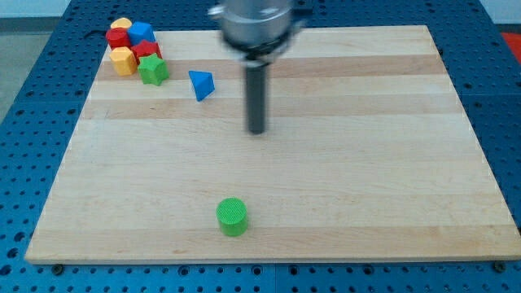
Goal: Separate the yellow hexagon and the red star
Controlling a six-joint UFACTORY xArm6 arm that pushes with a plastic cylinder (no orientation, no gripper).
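No writing or label shows on any block or on the table. The arm carries no fingers, only a dark rod, and its tip holds nothing. Taking the blue triangle as landmark, the tip sits near its right. Left of the triangle, in a tight cluster, the yellow hexagon touches the red star beside a green star. A green cylinder lies well below.

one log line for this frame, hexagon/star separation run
tip: mid-board, clear of all blocks | yellow hexagon: touching red star in top-left cluster | blue triangle: left of tip | status: not separated
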